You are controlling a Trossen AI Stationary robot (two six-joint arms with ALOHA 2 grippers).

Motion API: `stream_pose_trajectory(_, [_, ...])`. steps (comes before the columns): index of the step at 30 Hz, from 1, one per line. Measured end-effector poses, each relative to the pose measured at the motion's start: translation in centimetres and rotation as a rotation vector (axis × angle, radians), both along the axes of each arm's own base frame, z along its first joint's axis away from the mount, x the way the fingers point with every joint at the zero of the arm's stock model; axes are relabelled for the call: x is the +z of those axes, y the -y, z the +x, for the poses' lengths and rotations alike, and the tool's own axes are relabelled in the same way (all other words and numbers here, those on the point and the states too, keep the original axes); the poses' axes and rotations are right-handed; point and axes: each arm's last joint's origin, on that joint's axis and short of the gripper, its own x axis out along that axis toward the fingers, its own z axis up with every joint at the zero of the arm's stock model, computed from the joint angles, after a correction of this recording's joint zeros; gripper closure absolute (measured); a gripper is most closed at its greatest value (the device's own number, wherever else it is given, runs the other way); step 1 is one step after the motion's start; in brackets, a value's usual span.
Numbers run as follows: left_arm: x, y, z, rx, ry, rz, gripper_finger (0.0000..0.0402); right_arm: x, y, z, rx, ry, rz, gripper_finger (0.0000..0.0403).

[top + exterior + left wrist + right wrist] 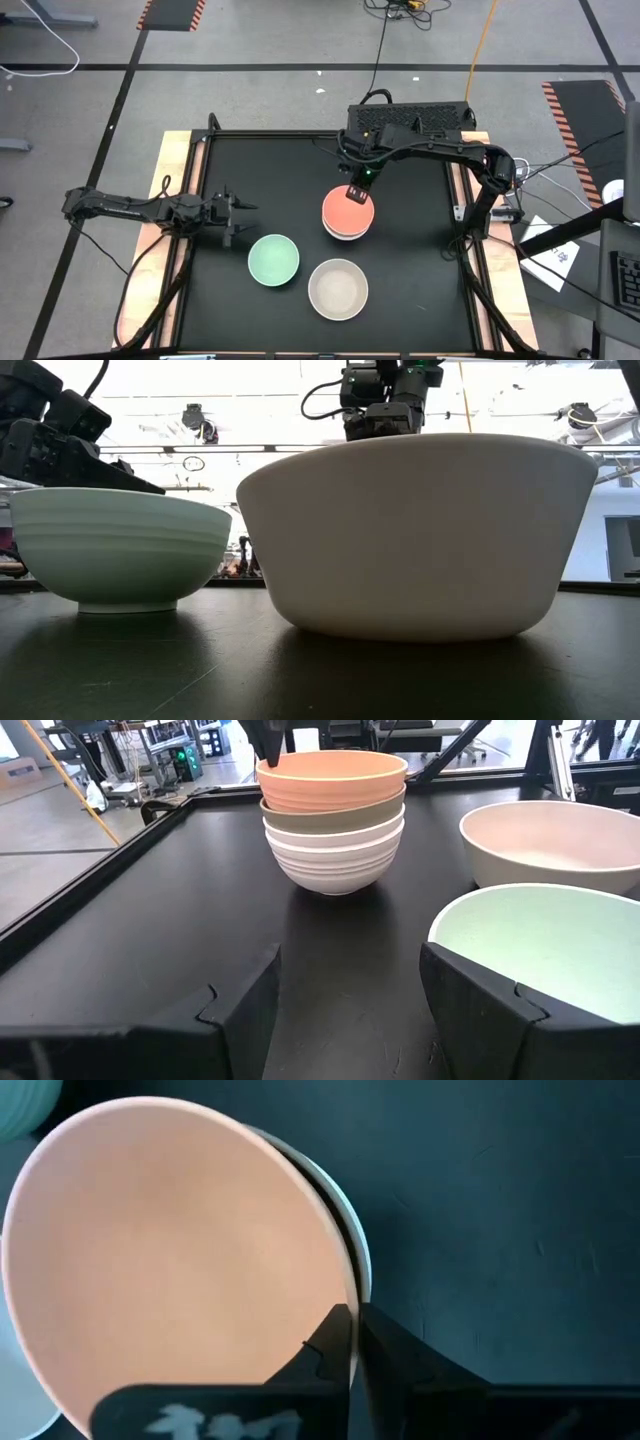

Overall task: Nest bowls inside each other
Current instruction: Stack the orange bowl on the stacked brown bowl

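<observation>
While nested atop ribbed bowls | smooth salmon bowl (pixel 170 1270) rim pinched | right tool (pixel 352 1342)

A stack of nested bowls (pixel 348 214) stands near the middle of the surface (pixel 270 160), slightly toward the right edge. Two single bowls stand apart nearer the front edge: one bowl (pixel 273 259) left of centre, another bowl (pixel 338 288) just right of it and closer to the front edge. The right end effector (pixel 354 192) sits at the stack's rear rim. The left end effector (pixel 240 219) lies by the left edge, behind the left single bowl.
</observation>
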Motion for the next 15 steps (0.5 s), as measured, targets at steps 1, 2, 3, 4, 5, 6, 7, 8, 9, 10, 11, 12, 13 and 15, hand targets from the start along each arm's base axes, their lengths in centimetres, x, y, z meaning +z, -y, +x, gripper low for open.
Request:
stream_pose_trajectory(1, [0.0, 0.0, 0.0, 0.000, 0.000, 0.000, 0.0160, 0.0, 0.0, 0.0, -0.002, 0.000, 0.000, 0.0399])
stream_pose_trajectory(2, [0.0, 0.0, 0.0, 0.000, 0.000, -0.001, 0.0160, 0.0, 0.0, 0.0, -0.001, 0.000, 0.000, 0.0399])
stream_pose_trajectory(3, [0.0, 0.0, 0.0, 0.000, 0.000, -0.001, 0.0160, 0.0, -0.1, 0.0, 0.001, 0.000, 0.000, 0.0400])
stream_pose_trajectory(4, [0.0, 0.0, 0.0, 0.000, 0.000, -0.001, 0.0160, -0.1, -0.1, 0.2, 0.003, -0.001, 0.000, 0.0400])
stream_pose_trajectory(5, [0.0, 0.0, 0.0, 0.001, 0.000, -0.002, 0.0160, -0.3, -0.2, 0.3, 0.005, -0.004, 0.002, 0.0400])
stream_pose_trajectory(6, [0.0, 0.0, 0.0, 0.001, 0.000, -0.003, 0.0160, -0.5, -0.2, 0.4, 0.008, -0.010, 0.004, 0.0400])
stream_pose_trajectory(7, [0.0, 0.0, 0.0, 0.001, 0.000, -0.004, 0.0160, -0.7, -0.3, 0.5, 0.011, -0.020, 0.007, 0.0400])
stream_pose_trajectory(8, [0.0, 0.0, 0.0, 0.001, 0.000, -0.004, 0.0160, -1.0, -0.3, 0.6, 0.012, -0.029, 0.010, 0.0400])
stream_pose_trajectory(9, [0.0, 0.0, 0.0, 0.001, 0.000, -0.004, 0.0160, -1.2, -0.3, 0.7, 0.012, -0.034, 0.012, 0.0400])
stream_pose_trajectory(10, [0.0, 0.0, 0.0, 0.001, 0.000, -0.004, 0.0160, -1.3, -0.2, 0.8, 0.013, -0.038, 0.012, 0.0400])
stream_pose_trajectory(11, [0.0, 0.0, 0.0, 0.001, 0.000, -0.004, 0.0160, -1.4, -0.2, 0.8, 0.014, -0.041, 0.013, 0.0400])
stream_pose_trajectory(12, [0.0, 0.0, 0.0, 0.001, -0.001, -0.004, 0.0160, -1.4, -0.2, 0.8, 0.014, -0.040, 0.013, 0.0400])
stream_pose_trajectory(13, [0.0, 0.0, 0.0, 0.001, -0.001, -0.004, 0.0160, -1.4, -0.2, 0.8, 0.014, -0.037, 0.011, 0.0400])
stream_pose_trajectory(15, [0.0, 0.0, 0.0, 0.001, -0.003, -0.004, 0.0160, -1.4, -0.2, 0.9, 0.014, -0.027, 0.007, 0.0400])
